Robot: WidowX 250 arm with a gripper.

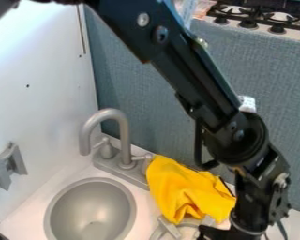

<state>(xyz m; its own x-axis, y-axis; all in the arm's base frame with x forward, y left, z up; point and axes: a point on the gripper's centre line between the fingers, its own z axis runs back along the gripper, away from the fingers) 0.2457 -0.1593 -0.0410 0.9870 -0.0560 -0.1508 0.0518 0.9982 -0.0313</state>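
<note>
Cloth [187,187] between faucet [125,139] and arm [196,77]

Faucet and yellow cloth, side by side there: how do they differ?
The faucet is grey, while the cloth is bright yellow. The faucet stands upright with a curved spout; the cloth lies crumpled in a heap. The faucet looks smooth and rigid, the cloth soft and folded. Both are near the sink.

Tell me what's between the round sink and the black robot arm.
In the camera view, a bunched yellow cloth lies between the sink and the arm, with a gray piece at its lower edge.
</note>
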